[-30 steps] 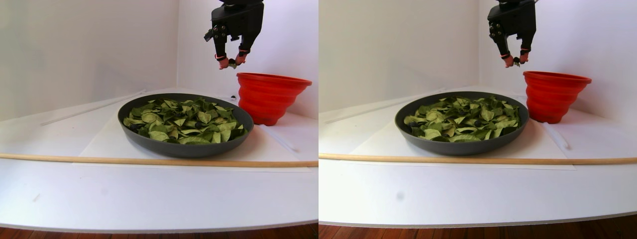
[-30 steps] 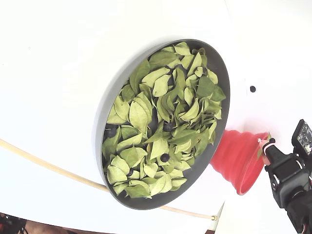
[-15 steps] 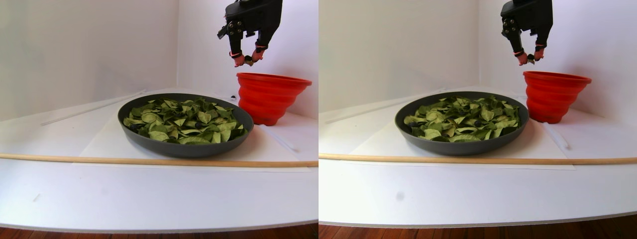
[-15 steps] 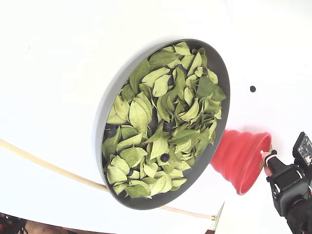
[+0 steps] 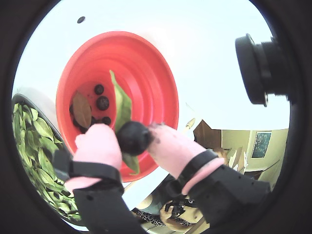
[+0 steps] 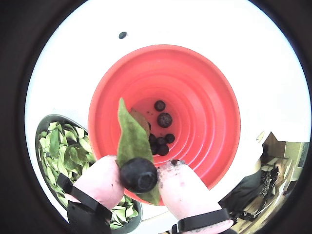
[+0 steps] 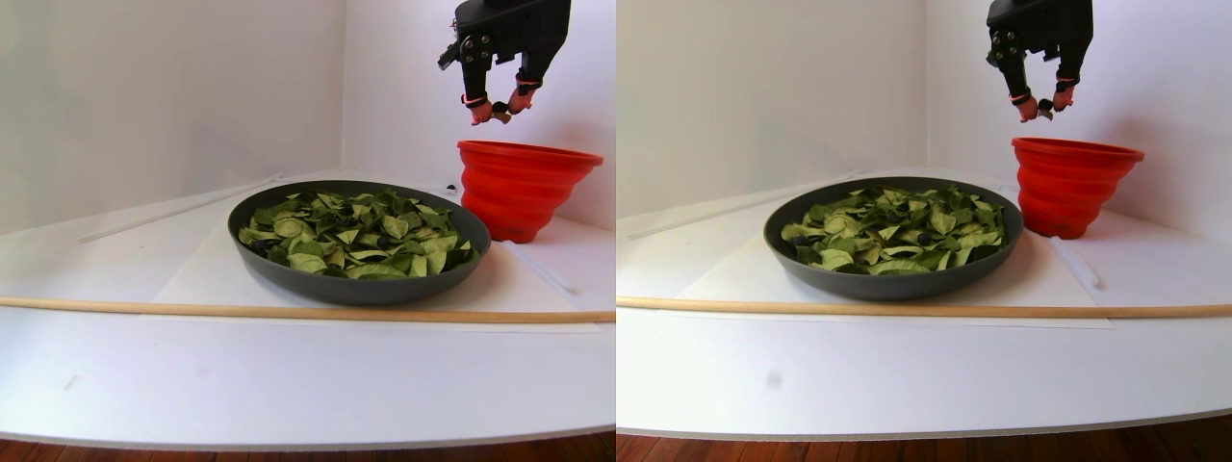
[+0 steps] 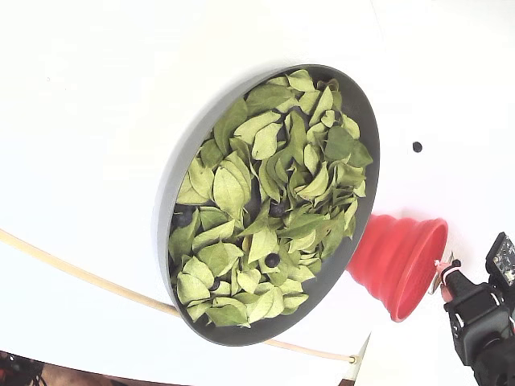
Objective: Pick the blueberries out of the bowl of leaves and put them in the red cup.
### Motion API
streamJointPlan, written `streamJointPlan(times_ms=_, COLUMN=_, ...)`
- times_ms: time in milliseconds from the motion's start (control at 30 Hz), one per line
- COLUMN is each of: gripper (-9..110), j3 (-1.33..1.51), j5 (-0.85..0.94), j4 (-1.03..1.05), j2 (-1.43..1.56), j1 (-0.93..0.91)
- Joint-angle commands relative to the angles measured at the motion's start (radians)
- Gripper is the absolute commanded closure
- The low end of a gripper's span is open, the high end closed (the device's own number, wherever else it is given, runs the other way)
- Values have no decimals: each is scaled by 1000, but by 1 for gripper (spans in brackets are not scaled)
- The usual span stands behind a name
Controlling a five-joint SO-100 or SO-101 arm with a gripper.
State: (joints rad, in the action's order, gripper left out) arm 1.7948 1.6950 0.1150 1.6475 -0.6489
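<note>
At lower centre of a wrist view, 1 blueberry plus a leaf is pinched by the closed gripper above the red cup. Judged soft, bruisable; light pressure across its middle is advised.

From my stereo pair view, the red cup stands at two o'clock of the bowl, nearly touching, leaves in the bowl, the gripper above the cup, a wooden rod before both.

Gripper body cut off by the fixed view's right edge. In a wrist view the held blueberry and leaf hide part of the red cup floor below the gripper.
</note>
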Motion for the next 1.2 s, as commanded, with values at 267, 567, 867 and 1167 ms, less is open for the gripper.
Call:
streamJointPlan(times_ms=267, gripper=84, j3=-54, j5=-2, j4=-31, j2=14, j1=-41)
streamJointPlan(times_ms=567, gripper=85, j3=-49, j5=-11, j4=-21, j2=61, j1=-6)
streamJointPlan(times_ms=867, gripper=85, j3=-37, j5=-21, j4=46, j2=152, j1=44)
streamJointPlan(times_ms=1167, gripper=85, j3=2, j5=-26, j4=94, j2=225, j1=84)
